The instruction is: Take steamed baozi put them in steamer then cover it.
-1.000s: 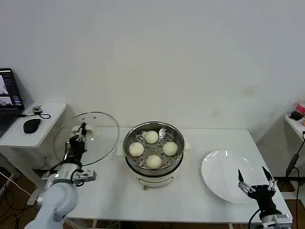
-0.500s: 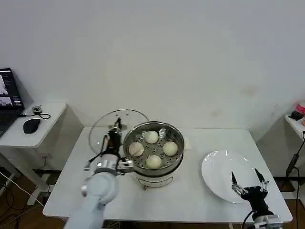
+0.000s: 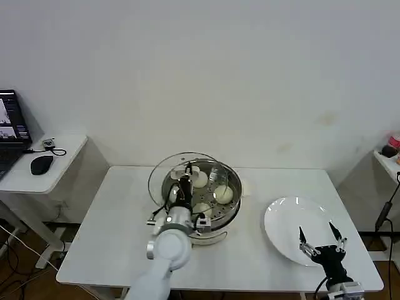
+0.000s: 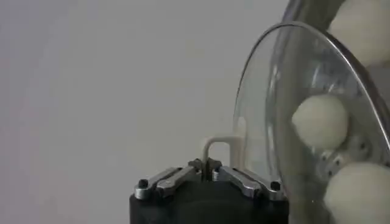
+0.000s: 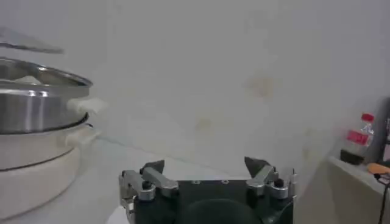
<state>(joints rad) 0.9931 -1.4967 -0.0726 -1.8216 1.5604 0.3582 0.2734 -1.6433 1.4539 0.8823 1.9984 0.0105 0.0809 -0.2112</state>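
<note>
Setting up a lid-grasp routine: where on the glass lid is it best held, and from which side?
By the pale handle at the centre of the glass lid, coming from straight above. The rest is smooth, thin-rimmed glass. The left gripper is shut on that handle now, holding the lid over the steamer.

Right pincer point(image 5: 206, 170) spread open, steamer point(image 5: 33, 115) well apart beside it, cover point(image 5: 24, 41) edge above

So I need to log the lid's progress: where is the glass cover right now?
In the head view, the cover hangs in the left gripper, partly over the steamer's left side.
</note>
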